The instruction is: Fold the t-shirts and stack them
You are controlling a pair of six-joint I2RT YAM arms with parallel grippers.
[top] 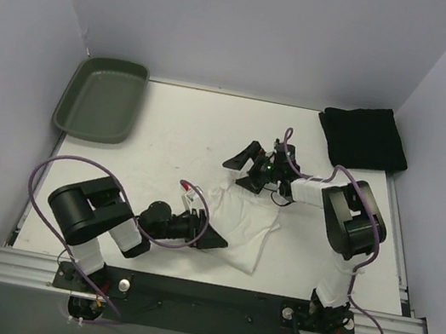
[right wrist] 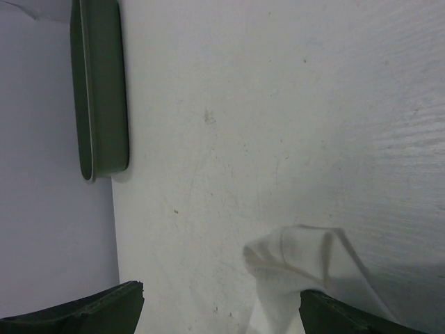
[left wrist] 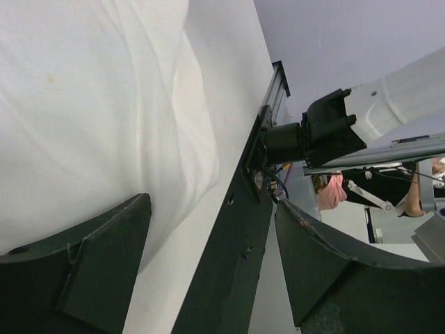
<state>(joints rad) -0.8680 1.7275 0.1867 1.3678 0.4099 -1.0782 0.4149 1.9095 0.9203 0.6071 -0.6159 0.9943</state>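
Observation:
The white t-shirt [top: 245, 221] lies crumpled in the middle of the table, apart from the black t-shirt [top: 364, 137], which sits folded at the back right corner. My left gripper [top: 212, 241] is open at the white shirt's near left edge; in the left wrist view the cloth [left wrist: 90, 104] lies beside the left finger and nothing sits between the fingers [left wrist: 83, 268]. My right gripper [top: 245, 169] hovers open over the shirt's far edge. In the right wrist view a bunched fold of white cloth [right wrist: 295, 261] rises just inside the right finger [right wrist: 361, 321].
A dark green tray [top: 103, 98] stands at the back left corner, also seen in the right wrist view [right wrist: 101, 90]. The black mounting rail [left wrist: 229, 250] runs along the table's near edge, close to my left gripper. Purple walls enclose the table.

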